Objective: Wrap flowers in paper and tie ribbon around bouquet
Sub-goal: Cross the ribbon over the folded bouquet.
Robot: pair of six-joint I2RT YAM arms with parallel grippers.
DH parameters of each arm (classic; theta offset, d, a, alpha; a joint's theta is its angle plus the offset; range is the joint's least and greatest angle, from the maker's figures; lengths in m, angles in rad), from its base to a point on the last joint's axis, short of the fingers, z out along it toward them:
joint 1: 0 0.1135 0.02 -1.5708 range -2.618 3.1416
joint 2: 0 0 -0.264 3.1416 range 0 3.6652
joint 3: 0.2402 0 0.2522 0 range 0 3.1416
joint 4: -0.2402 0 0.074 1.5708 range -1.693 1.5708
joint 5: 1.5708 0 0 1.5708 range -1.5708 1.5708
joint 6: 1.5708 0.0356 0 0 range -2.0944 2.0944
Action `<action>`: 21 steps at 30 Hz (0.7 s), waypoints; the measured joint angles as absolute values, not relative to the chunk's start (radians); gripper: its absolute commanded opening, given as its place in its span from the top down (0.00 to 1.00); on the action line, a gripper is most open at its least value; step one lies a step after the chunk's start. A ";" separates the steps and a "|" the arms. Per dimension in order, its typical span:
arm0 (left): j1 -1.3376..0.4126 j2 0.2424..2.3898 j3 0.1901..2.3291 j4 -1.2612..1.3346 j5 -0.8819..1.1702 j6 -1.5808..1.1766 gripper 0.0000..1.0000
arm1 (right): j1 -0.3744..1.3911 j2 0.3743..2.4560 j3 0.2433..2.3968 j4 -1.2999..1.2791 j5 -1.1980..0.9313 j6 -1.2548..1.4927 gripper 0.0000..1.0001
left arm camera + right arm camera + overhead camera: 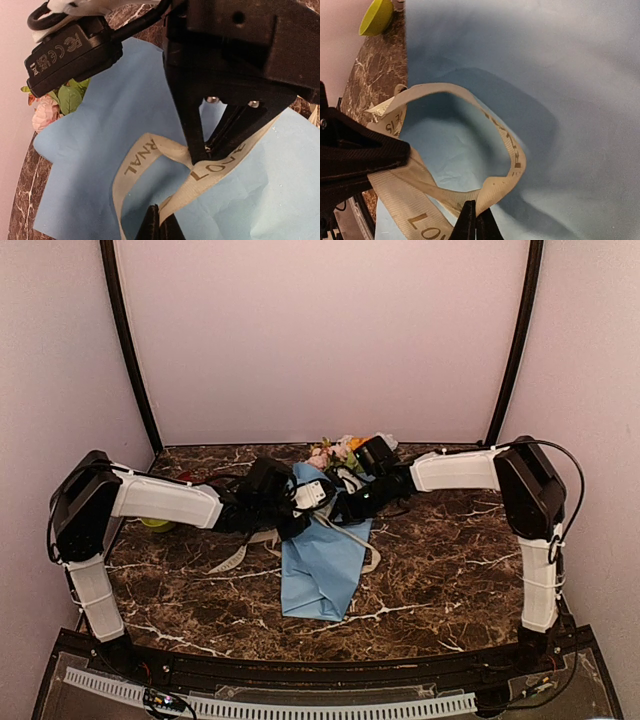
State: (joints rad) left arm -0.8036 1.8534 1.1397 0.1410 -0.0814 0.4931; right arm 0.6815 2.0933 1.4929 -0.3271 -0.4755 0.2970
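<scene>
In what looked like the tying step, the left end effector (159, 222) was clenched on the flat cream-beige ribbon (133, 162) looped above the light-blue paper cone (320, 575) of pastel flowers (335, 451) on the dark marble table (450, 570), the right end effector (475, 219) pinched it too, and next the loop probably needed drawing tight.

The light-blue paper sheet (320, 575) lies centrally on the marble table (450, 580), cream flat ribbon (232, 558) across it, pastel artificial flowers (335, 450) at its far end, yellow-green bowl (155, 524) to its left.
</scene>
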 measured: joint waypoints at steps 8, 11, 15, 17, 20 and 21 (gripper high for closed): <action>-0.789 1.827 1.138 0.153 -0.036 0.447 1.00 | 0.681 2.050 1.495 -0.459 -0.548 0.177 0.88; -0.788 1.827 1.138 0.157 -0.026 0.435 1.00 | 0.681 2.050 1.495 -0.526 -0.557 0.143 0.85; -0.787 1.827 1.132 0.160 -0.014 0.431 1.00 | 0.681 2.050 1.495 -0.582 -0.558 0.114 0.76; -0.787 1.827 1.127 0.160 -0.009 0.429 1.00 | 0.679 2.050 1.497 -0.599 -0.559 0.103 0.75; -0.787 1.827 1.126 0.160 -0.001 0.425 1.00 | 0.674 2.050 1.513 -0.635 -0.551 0.087 0.79; -0.787 1.827 1.124 0.160 0.001 0.424 1.00 | 0.672 2.049 1.520 -0.643 -0.545 0.083 0.78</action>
